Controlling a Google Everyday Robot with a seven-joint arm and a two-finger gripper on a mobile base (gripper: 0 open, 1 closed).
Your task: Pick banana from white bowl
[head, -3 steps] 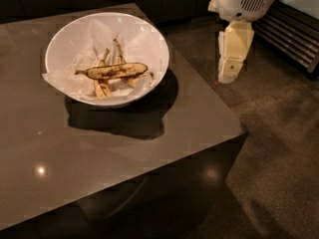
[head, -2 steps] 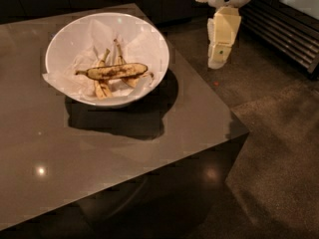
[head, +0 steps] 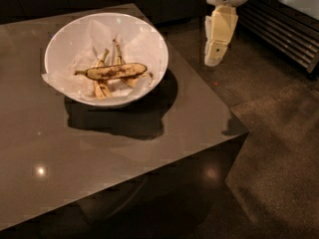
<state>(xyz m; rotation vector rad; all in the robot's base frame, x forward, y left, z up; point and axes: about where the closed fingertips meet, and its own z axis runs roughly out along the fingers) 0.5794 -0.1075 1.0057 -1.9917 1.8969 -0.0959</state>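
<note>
The white bowl (head: 65,39) sits on the far left part of a dark table, lined with crumpled white paper. The banana (head: 115,71), yellow and heavily blotched brown, lies across the middle of the bowl with its thin stem pointing left. Paler bananas (head: 101,86) lie under it. My gripper (head: 217,54) hangs at the top right, above the table's right edge, well to the right of the bowl and apart from it. It holds nothing that I can see.
The dark glossy table (head: 149,148) has its right corner near the frame's middle right. A speckled floor (head: 279,148) lies to the right. A slatted dark panel (head: 284,34) stands at the far right behind the arm.
My gripper has moved left and up in the frame, closer to the table's right edge and the bowl. The bowl and bananas have not moved.
</note>
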